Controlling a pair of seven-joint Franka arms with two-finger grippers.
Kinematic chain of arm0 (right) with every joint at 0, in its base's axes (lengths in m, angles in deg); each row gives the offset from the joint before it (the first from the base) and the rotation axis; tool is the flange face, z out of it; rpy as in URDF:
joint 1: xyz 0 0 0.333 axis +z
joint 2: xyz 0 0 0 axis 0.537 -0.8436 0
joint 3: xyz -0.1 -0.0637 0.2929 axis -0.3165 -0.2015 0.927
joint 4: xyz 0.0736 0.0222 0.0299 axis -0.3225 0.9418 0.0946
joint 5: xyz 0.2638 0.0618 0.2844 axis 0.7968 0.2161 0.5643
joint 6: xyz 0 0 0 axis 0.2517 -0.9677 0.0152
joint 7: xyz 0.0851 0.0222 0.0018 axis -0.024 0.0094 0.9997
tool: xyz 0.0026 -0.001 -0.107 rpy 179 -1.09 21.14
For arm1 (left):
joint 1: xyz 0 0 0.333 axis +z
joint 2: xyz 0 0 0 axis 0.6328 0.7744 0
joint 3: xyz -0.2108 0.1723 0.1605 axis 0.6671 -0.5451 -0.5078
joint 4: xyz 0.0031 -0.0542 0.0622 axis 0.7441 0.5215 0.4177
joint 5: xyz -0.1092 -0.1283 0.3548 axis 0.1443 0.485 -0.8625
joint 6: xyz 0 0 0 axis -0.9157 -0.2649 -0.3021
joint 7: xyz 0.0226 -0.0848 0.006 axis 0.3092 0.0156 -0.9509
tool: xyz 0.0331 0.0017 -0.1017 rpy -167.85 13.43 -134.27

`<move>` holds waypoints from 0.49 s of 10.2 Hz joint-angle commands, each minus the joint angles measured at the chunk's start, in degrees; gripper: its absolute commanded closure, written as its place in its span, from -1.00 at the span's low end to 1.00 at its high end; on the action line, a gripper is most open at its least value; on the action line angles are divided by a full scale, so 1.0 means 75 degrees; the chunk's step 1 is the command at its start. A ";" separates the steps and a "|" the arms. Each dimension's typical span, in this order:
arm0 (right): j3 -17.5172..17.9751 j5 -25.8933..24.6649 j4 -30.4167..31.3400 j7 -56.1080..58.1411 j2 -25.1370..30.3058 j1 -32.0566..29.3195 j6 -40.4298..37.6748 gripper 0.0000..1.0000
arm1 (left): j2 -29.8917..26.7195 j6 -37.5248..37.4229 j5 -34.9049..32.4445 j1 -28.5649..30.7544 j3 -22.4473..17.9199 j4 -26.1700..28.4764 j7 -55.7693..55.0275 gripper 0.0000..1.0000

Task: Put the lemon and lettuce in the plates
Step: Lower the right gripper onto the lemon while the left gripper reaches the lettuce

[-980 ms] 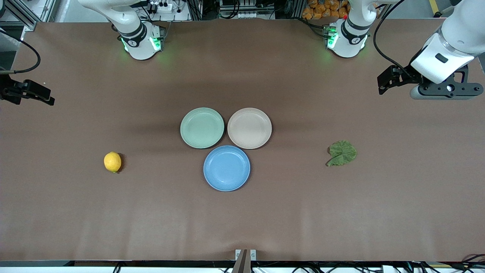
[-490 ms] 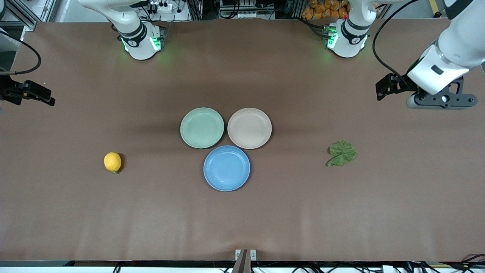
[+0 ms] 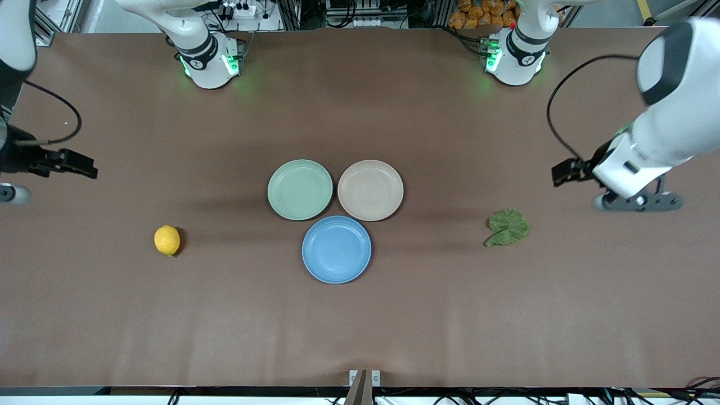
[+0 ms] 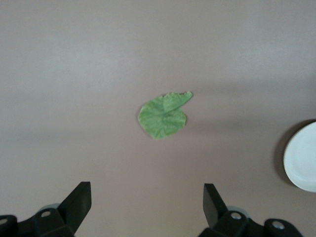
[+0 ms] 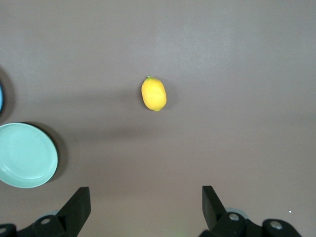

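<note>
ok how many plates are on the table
3, clustered mid-table and all bare: the mint green plate toward the right arm's end, the beige-pink plate beside it, and the blue plate nearest the front camera. None looks hidden.

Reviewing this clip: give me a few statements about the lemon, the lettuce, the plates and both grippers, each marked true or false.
1. The lemon lies in the blue plate. False: it lies on the bare table toward the right arm's end.
2. The lettuce lies on the table, in no plate. True.
3. The left gripper is shut on the lettuce. False: it is open, up over the table near the lettuce.
4. The right gripper is open and holds nothing. True.
5. The beige-pink plate and the mint green plate hold nothing. True.
</note>
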State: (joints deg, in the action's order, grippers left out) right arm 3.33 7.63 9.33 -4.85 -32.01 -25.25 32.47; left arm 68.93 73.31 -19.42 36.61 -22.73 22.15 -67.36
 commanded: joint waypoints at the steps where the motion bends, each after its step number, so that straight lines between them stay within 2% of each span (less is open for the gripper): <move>1: -0.0007 -0.0001 -0.0125 -0.0027 -0.0729 -0.0051 0.0465 -1.00 | -0.0136 0.1562 -0.0127 -0.0045 0.0019 0.1344 0.0410 -1.00; 2: 0.0004 0.0035 0.0014 -0.0016 -0.1046 -0.0051 0.0943 -1.00 | -0.0008 0.1974 -0.0325 -0.0034 0.0019 0.1627 0.0410 -1.00; 4: 0.0097 0.0105 0.1355 -0.0004 -0.1049 -0.0050 0.2742 -1.00 | 0.0588 0.2434 -0.0689 -0.0069 0.0043 0.1771 0.0410 -1.00; 5: 0.0319 0.0140 0.1839 0.0159 -0.1060 -0.0225 0.3356 -1.00 | 0.0870 0.2586 -0.0876 -0.0057 0.0043 0.1759 0.0421 -1.00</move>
State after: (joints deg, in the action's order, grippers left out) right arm 3.84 7.97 16.80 -4.68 -41.47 -25.46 51.93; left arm 72.96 90.80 -23.63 36.17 -22.54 35.52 -65.29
